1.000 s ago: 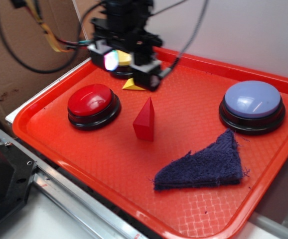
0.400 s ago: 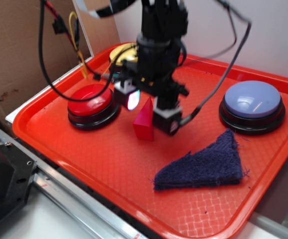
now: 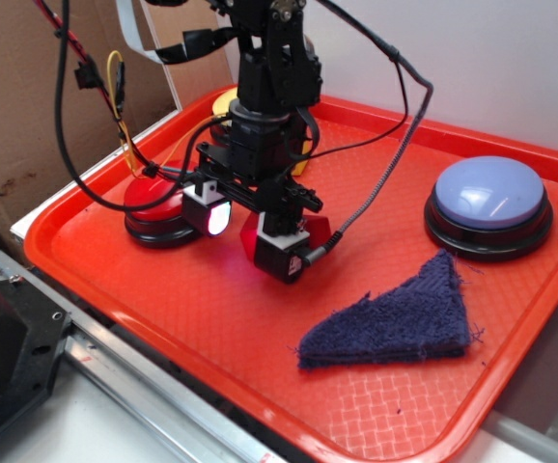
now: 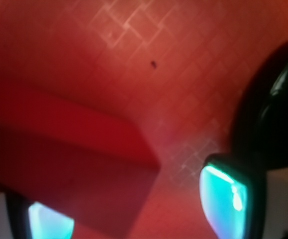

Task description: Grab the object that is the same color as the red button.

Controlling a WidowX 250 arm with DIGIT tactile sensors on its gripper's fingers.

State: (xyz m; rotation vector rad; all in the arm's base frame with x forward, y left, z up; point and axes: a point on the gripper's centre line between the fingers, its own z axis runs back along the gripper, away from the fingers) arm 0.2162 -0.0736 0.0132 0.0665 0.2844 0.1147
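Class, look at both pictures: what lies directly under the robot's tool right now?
The red block sits under the tool, on the orange tray. The exterior view shows only slivers of it. The wrist view shows it beside the glowing pads; whether they touch it cannot be told.

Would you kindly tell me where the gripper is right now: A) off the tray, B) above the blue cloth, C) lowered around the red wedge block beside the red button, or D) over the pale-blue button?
C: the gripper sits low with the red wedge block between its fingers, beside the red button.
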